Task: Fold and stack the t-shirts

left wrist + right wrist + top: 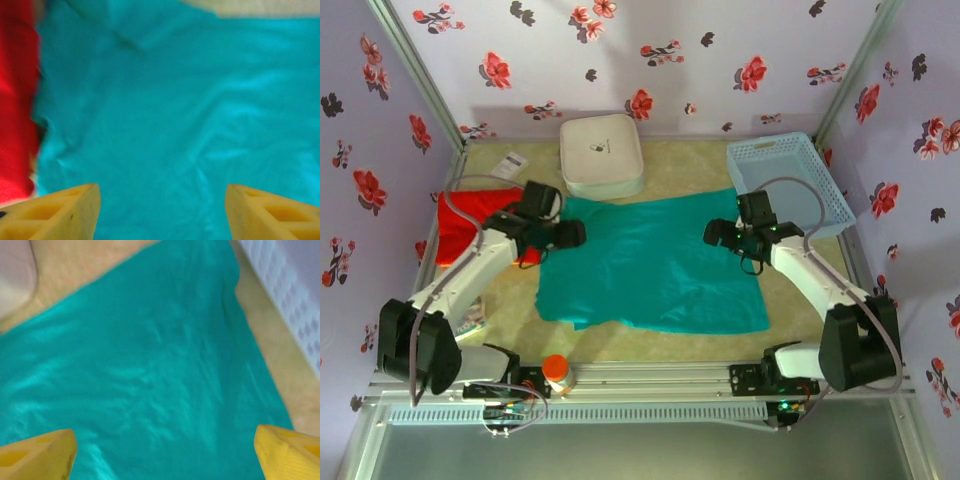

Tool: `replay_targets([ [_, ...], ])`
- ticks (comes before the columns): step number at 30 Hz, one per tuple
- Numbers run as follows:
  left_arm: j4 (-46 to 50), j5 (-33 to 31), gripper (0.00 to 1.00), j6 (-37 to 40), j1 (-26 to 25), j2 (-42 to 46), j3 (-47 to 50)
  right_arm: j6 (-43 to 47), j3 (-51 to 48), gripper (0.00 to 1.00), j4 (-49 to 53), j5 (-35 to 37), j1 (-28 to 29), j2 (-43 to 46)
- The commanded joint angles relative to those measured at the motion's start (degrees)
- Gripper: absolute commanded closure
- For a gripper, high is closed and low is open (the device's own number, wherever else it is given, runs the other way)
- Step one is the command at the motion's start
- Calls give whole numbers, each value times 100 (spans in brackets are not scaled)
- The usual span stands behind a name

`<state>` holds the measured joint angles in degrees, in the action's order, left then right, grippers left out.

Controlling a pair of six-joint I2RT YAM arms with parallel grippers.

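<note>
From above, the teal t-shirt (650,265) was seen spread flat on the desk (690,170), with the red t-shirt (460,225) folded at its left. At the left wrist, the left pincer (160,200) was held spread over teal cloth. At the right wrist, the right pincer (165,445) was spread likewise.

Two t-shirts lay on the counter (670,345); one was spread out, the other folded beside it.

The teal-green t-shirt (650,265) lay opened out flat across the middle of the counter, a rough rectangle set slightly askew; its surface was smooth apart from shallow, soft wrinkles, and its near edge ran uneven, with a small bulge at the near-left corner; the red t-shirt (460,225), plain and bright, lay folded in a rectangle at the left side; in the left wrist view the red cloth met the teal one's left edge; whether either overlapped the other could not be told.
</note>
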<state>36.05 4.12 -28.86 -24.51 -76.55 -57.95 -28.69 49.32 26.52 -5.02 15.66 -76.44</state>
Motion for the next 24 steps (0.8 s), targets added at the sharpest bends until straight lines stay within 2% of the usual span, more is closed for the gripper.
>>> replay_targets([
  [1,-407,105,35,-544,-257,-262,263,-246,-45,10,-124,-379,53,-446],
  [6,-813,264,37,-563,-377,-1052,299,-437,66,12,-398,-575,84,-1188],
  [12,-768,286,40,-224,-322,-2210,-305,-430,604,14,-209,-394,71,-2020],
  [24,-230,291,46,350,95,-4043,-2370,-342,1819,17,-69,-396,-430,-3217],
])
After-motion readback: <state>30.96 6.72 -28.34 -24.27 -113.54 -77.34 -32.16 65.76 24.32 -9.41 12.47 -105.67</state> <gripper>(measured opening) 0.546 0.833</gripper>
